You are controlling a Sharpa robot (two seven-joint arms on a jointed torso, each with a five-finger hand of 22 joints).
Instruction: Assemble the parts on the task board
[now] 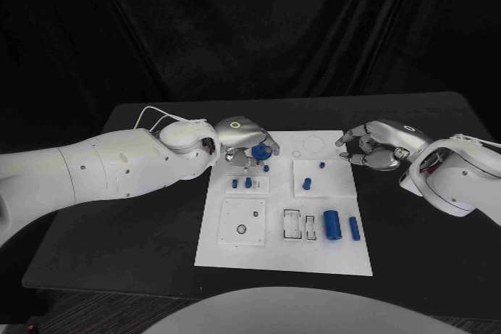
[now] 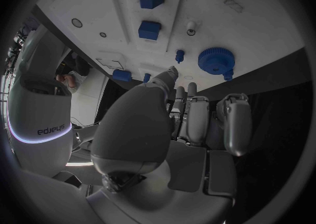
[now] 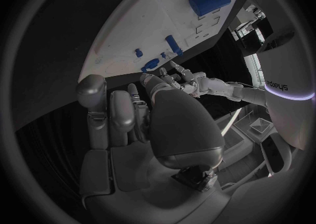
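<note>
The white task board (image 1: 235, 251) lies in the middle of the black table. My left hand (image 1: 245, 140) hovers over its far left corner with its fingers (image 2: 191, 110) spread just short of a blue gear (image 1: 258, 153) (image 2: 214, 60), which sits on the board; nothing is in the hand. My right hand (image 1: 376, 149) (image 3: 131, 118) hangs at the board's far right edge, fingers loosely curled and apart, holding nothing. A large blue cylinder (image 1: 332, 224) and a thinner one (image 1: 354, 228) lie at the near right. Small blue pegs (image 1: 240, 182) stand left of centre, and another peg (image 1: 308, 181) stands to their right.
Two empty rectangular slots (image 1: 300, 225) sit beside the cylinders, and a plate with round holes (image 1: 242, 230) is to their left. A faint ring outline (image 1: 313, 142) marks the board between the hands. Bare black table (image 1: 125, 240) surrounds the board.
</note>
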